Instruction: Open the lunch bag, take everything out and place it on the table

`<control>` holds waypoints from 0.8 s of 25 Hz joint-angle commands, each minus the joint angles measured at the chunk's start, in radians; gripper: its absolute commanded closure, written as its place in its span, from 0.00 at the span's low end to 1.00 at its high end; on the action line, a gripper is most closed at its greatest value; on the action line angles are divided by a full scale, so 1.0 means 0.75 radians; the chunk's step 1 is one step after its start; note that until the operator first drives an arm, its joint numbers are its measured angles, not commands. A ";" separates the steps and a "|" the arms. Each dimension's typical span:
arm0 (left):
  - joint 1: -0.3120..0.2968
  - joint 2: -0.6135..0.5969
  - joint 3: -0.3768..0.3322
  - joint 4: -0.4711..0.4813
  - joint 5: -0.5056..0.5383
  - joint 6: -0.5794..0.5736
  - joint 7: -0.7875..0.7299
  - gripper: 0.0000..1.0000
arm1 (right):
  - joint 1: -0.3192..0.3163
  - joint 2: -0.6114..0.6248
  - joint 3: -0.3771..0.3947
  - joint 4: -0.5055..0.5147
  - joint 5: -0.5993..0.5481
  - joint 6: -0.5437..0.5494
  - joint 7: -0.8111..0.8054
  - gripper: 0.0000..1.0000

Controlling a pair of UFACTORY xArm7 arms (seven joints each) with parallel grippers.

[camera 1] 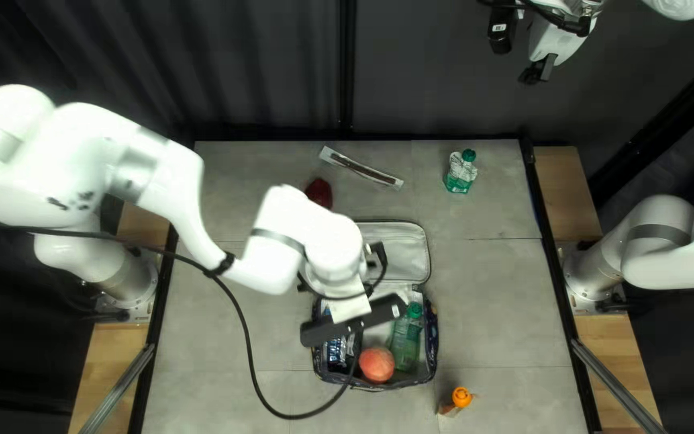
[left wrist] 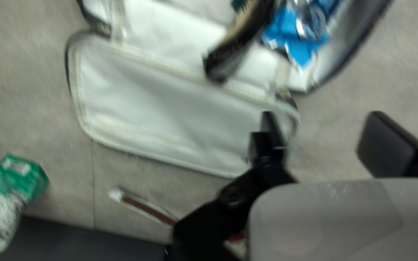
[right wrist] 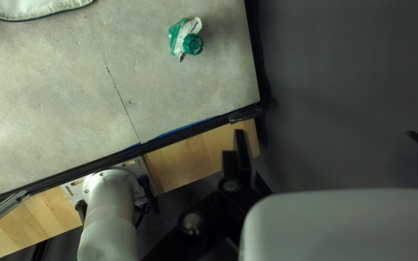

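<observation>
The lunch bag lies unzipped in the middle of the table, its pale lid folded back flat. Inside it are a green bottle, a round orange-red fruit and a blue packet. My left arm reaches over the bag. In its wrist view my left gripper is open over bare table beside the corner of the lid, with nothing between its fingers. The blue packet and a black strap show in the bag's mouth. My right gripper is open, raised high off the table's far right corner.
On the table lie a green pouch, a long wrapped stick, a dark red item and a small orange-capped item near the front edge. A black cable loops left of the bag.
</observation>
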State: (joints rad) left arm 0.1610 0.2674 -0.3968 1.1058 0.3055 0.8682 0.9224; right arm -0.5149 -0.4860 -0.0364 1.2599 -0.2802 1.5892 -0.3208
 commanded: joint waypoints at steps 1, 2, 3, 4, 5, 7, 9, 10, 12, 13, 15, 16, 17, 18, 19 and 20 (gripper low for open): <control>-0.021 0.120 0.016 0.039 0.052 -0.086 -0.009 0.00 | 0.000 0.000 0.000 0.000 0.000 0.000 0.000 0.00; -0.017 0.145 0.020 0.048 0.053 -0.103 -0.003 0.00 | 0.000 0.000 0.000 0.000 0.000 0.000 0.000 0.00; -0.011 0.158 0.023 0.052 0.051 -0.114 0.004 0.00 | 0.000 0.000 0.000 0.000 0.000 0.000 0.000 0.00; -0.005 0.163 0.023 0.052 0.048 -0.122 0.012 0.00 | 0.000 0.000 0.000 0.000 0.000 0.000 0.000 0.00; 0.002 0.168 0.024 0.053 0.042 -0.128 0.021 0.00 | 0.000 0.000 0.000 0.000 0.000 0.000 0.000 0.00; 0.017 0.182 0.023 0.062 0.031 -0.135 0.043 0.00 | 0.000 0.000 0.000 0.000 0.000 0.000 0.000 0.00; 0.030 0.202 0.023 0.074 0.019 -0.144 0.061 0.00 | 0.000 0.000 0.000 0.000 0.000 0.000 0.000 0.00; 0.035 0.212 0.023 0.079 0.014 -0.149 0.068 0.00 | 0.000 0.000 0.000 0.000 0.000 0.000 0.000 0.00; 0.044 0.226 0.021 0.084 0.004 -0.158 0.077 0.00 | 0.000 0.000 0.000 0.000 0.000 0.000 0.000 0.00; 0.047 0.230 0.021 0.084 -0.001 -0.161 0.080 0.00 | 0.000 0.000 0.000 0.000 0.000 0.000 0.000 0.00; 0.054 0.237 0.017 0.085 -0.012 -0.165 0.088 0.41 | 0.000 0.000 0.000 0.000 0.000 0.000 0.000 0.00; 0.058 0.235 0.014 0.081 -0.018 -0.166 0.093 0.94 | 0.000 0.000 0.000 0.000 0.000 0.000 0.000 0.00; 0.060 0.235 0.012 0.082 -0.022 -0.164 0.098 1.00 | 0.000 0.000 0.000 0.000 0.000 0.000 0.000 0.00; 0.062 0.235 0.009 0.084 -0.026 -0.161 0.102 1.00 | 0.000 0.000 0.000 0.000 0.000 0.000 0.000 0.00; 0.063 0.232 0.006 0.088 -0.031 -0.151 0.107 1.00 | 0.000 0.000 0.000 0.000 0.000 0.000 0.000 0.00; 0.065 0.225 0.003 0.091 -0.037 -0.139 0.110 1.00 | 0.000 0.000 0.000 0.000 0.000 0.000 0.000 0.00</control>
State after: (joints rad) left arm 0.2066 0.4428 -0.3893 1.1699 0.2863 0.7512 0.9985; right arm -0.5149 -0.4860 -0.0364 1.2599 -0.2802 1.5892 -0.3208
